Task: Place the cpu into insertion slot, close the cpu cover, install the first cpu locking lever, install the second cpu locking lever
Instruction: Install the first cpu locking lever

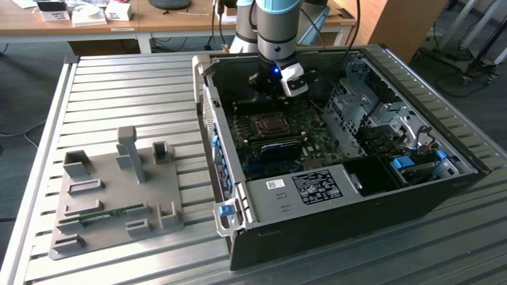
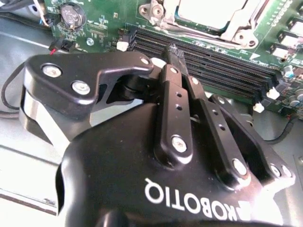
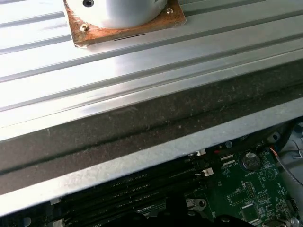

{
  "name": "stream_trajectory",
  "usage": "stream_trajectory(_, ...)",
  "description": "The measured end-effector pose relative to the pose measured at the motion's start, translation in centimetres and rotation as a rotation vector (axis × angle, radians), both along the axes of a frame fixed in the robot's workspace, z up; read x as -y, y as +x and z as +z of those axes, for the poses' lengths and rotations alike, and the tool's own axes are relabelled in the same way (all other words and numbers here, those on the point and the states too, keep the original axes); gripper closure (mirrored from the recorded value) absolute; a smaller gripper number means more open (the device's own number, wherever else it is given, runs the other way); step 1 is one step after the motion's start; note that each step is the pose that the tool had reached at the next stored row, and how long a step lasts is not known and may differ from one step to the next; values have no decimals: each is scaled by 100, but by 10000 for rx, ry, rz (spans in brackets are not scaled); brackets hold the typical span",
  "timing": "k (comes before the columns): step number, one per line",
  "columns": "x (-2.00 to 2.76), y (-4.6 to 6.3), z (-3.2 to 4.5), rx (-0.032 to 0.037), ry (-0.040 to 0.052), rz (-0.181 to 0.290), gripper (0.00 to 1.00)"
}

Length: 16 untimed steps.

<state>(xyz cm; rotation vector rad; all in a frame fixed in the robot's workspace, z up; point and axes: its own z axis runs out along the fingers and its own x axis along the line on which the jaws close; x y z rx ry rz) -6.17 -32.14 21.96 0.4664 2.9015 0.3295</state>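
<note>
Tool [image 2: 174, 51], fingers pressed together and gripping nothing, is hovering over the memory slots [image 2: 213, 61] below the cpu cover [image 2: 208, 19] at upper centre.

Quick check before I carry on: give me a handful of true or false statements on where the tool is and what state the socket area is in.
1. The tool hangs inside the open computer case. True.
2. In the second wrist view the tool's fingers are spread wide apart. False: they are closed together, with nothing visible between them.
3. The tool's tip is over the long black memory slots. True.
4. The cpu lies on the grey fixture plate outside the case. False: its pale face shows in the socket, within the cpu cover.
5. A round coin battery sits on the green board. True.
</note>
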Motion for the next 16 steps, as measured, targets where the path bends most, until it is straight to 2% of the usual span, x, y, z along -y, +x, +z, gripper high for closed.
stream_trajectory(1, 0, 0, 1, -7, -64, -3, 89)
stream_trajectory(3, 0, 0, 1, -99, -389, 0, 89)
stream_trajectory(4, 0, 0, 0, -173, -546, 1, 89)
stream_trajectory(8, 0, 3, 0, -558, -1243, 27, 89)
stream_trajectory(9, 0, 3, 0, -657, -1375, 44, 89)
stream_trajectory(10, 0, 4, 0, -737, -1451, 60, 89)
stream_trajectory(11, 0, 4, 0, -760, -1462, 67, 89)
stream_trajectory(16, -1, 8, -1, -774, -1470, 73, 89)
